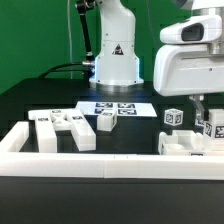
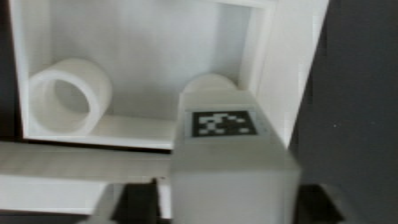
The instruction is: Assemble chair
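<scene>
Several loose white tagged chair parts [image 1: 62,127] lie at the exterior view's left. At that view's right, more white chair parts [image 1: 185,143] sit by the front rail, with a small tagged block [image 1: 174,117] behind them. My gripper [image 1: 204,122] reaches down among them. In the wrist view a white bar with a square tag [image 2: 222,122] runs between the dark fingers [image 2: 143,200], and the gripper [image 2: 228,205] is closing on it. Beyond the bar lies a white boxy part [image 2: 169,55] with a rounded piece [image 2: 68,95] inside it.
The marker board [image 1: 115,108] lies in the middle of the black table, in front of the arm's white base [image 1: 116,60]. A long white border rail [image 1: 100,165] runs along the front, with another piece at the exterior view's left [image 1: 14,138].
</scene>
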Tool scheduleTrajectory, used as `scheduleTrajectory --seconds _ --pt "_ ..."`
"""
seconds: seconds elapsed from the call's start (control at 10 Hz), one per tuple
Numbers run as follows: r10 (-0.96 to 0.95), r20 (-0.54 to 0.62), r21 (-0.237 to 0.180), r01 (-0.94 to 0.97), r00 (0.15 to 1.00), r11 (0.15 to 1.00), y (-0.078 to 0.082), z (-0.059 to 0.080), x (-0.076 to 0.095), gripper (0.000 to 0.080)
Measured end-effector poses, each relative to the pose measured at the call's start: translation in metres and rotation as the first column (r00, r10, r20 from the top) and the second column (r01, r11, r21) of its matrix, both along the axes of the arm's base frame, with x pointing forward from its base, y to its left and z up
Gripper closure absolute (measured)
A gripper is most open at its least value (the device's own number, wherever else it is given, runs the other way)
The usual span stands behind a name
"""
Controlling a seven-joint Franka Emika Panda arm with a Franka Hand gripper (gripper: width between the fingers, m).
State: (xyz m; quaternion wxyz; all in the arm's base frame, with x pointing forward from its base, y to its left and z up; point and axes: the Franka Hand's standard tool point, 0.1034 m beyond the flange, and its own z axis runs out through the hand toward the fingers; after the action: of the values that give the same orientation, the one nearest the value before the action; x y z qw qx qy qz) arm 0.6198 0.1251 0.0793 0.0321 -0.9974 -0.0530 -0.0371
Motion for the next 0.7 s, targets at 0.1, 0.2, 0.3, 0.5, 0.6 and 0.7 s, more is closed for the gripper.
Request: scheduleTrajectory --seconds 0.1,0.2,0.3,0.5,0.6,0.7 --pt "-0.007 0.000 0.001 0.007 1.000 1.000 0.0000 0.0000 0.0000 0.0513" --pt "-0.064 -0.005 0.006 0.064 0.998 0.998 0.0000 0.0000 0.0000 0.0512" --pt "-0.177 -0.013 0.013 0.177 0.984 0.984 -0.0007 -0.0002 0.0000 0.0512" --pt "-0.392 -0.013 0.034 0.392 0.920 0.919 -0.0013 -0.0005 -0.0001 0.0512" --pt "-0.566 -0.026 0.040 0.567 0.824 0.823 0.0011 -0.0005 -0.0028 0.0512" --pt "-0.662 -0.027 0.044 0.663 0.749 0.748 0.0021 -0.0007 -0.0039 0.0512"
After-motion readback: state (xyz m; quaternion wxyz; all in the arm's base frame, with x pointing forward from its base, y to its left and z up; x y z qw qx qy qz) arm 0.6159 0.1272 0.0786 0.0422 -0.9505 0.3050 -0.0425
